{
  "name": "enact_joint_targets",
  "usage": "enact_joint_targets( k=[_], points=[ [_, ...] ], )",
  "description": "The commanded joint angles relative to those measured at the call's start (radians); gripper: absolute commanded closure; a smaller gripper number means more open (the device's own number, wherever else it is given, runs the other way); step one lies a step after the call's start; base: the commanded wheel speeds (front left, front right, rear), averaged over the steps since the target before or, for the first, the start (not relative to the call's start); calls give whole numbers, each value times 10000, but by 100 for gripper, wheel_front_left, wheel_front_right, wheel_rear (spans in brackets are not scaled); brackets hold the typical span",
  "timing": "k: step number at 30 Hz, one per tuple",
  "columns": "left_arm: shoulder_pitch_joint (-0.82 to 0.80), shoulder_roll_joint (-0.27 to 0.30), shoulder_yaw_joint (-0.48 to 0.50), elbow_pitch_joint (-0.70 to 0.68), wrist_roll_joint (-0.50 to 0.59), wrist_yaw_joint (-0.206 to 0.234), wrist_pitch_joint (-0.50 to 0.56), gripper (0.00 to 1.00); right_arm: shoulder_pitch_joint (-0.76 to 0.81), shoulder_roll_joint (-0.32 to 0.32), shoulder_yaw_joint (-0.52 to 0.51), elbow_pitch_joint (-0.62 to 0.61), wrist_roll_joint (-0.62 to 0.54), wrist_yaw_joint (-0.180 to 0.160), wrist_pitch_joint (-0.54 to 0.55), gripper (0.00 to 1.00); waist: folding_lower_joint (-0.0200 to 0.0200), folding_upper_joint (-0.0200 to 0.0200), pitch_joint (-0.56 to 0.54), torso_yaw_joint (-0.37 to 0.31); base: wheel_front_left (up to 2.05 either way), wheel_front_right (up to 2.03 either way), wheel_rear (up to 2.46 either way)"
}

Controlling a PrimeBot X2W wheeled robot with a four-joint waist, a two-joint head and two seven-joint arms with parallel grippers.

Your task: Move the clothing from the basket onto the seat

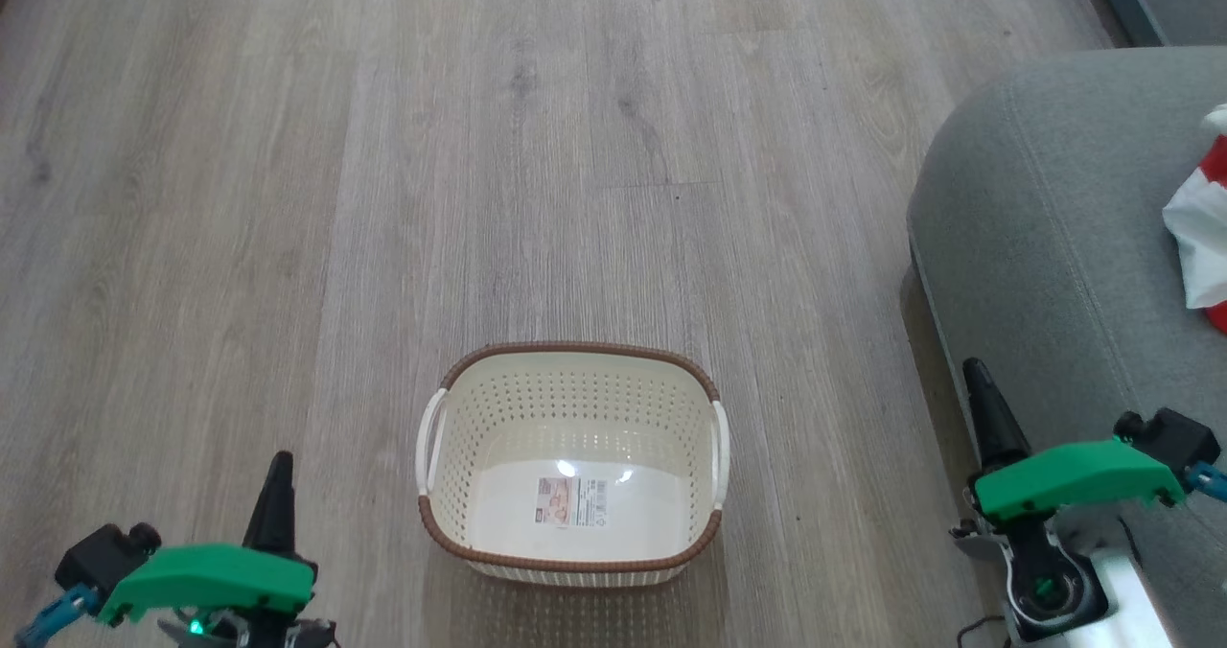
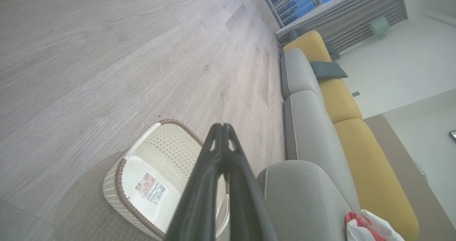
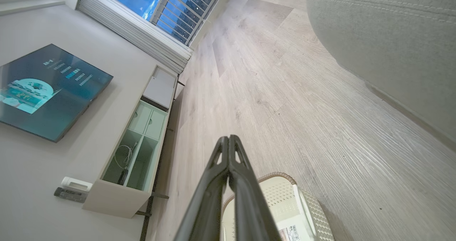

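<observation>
Head view: the clothing [image 1: 1200, 236], red and white fabric, lies on the seat [image 1: 1045, 207] at the right edge of the picture, partly cut off by the frame. The seat is a grey-green cushion with a rounded corner and seam lines. The basket [image 1: 575, 408] stands upright on the wood-look floor [image 1: 383, 150], well apart from the seat and to its left. Its inner floor and the label sticker [image 1: 573, 502] show in full. The left gripper [image 1: 280, 461] hangs at lower left, clear of the basket, fingers pressed together. The right gripper [image 1: 976, 370] hangs at lower right over the seat's edge, fingers likewise pressed together, pinching nothing. Both wrist views show the fingertips meeting.
</observation>
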Motion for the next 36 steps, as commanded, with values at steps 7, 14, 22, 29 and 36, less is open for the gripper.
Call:
enact_joint_targets(
  k=[7, 14, 22, 29, 36],
  points=[
    [-611, 122, 135, -451, -1068, -120, 271, 100, -44, 55, -112, -608, 1042, 0, 296, 100, 0, 0, -15, 24, 0, 0, 0],
    [-652, 130, 141, -525, -1858, -155, 472, 100, 22, 90, -250, -778, 1802, -1, 498, 100, 0, 0, -28, 45, 0, 0, 0],
    [-700, 138, 149, -610, -2764, -196, 702, 100, 98, 130, -408, -974, 2674, -1, 731, 100, 0, 0, -42, 69, 0, 0, 0],
    [-741, 146, 155, -685, -3557, -231, 904, 100, 164, 165, -546, -1146, 3438, -1, 934, 100, 0, 0, -55, 89, 0, 0, 0],
    [-777, 153, 161, -748, -4237, -261, 1077, 100, 221, 196, -665, -1293, 4092, -1, 1108, 100, 0, 0, -66, 107, 0, 0, 0]
  ],
)
